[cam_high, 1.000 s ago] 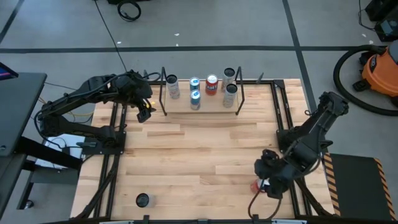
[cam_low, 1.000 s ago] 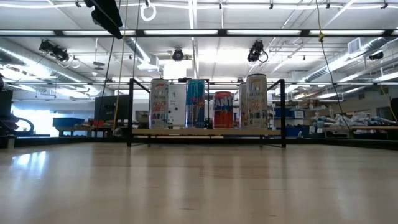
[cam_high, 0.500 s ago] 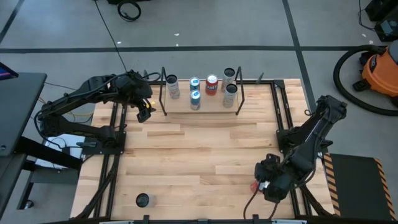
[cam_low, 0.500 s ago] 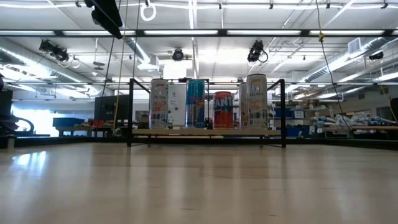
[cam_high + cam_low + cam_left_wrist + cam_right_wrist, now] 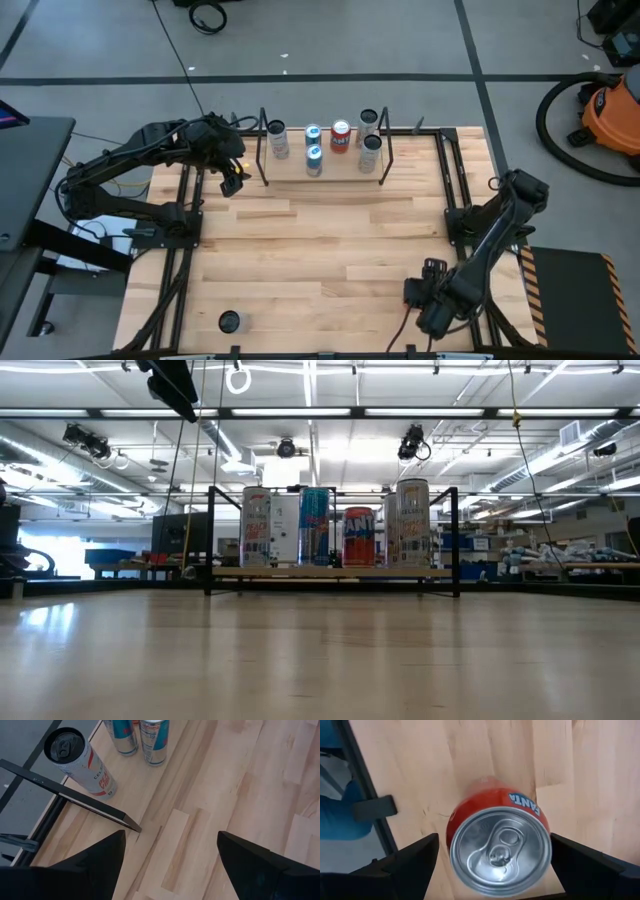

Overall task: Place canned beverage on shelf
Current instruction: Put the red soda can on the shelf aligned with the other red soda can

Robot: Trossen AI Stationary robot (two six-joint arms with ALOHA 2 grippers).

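Under your right gripper (image 5: 492, 852) stands a red Fanta can (image 5: 500, 845) with white-and-blue lettering and a plain silver top. The table (image 5: 320, 250) is pale, light-brown wood planks in a black frame. On the shelf (image 5: 335, 572), a light board between black end frames, you have 6 cans: 1 red (image 5: 358, 537), 2 blue and silver (image 5: 314, 527), 3 white with red print (image 5: 82, 762). Both arms are black.
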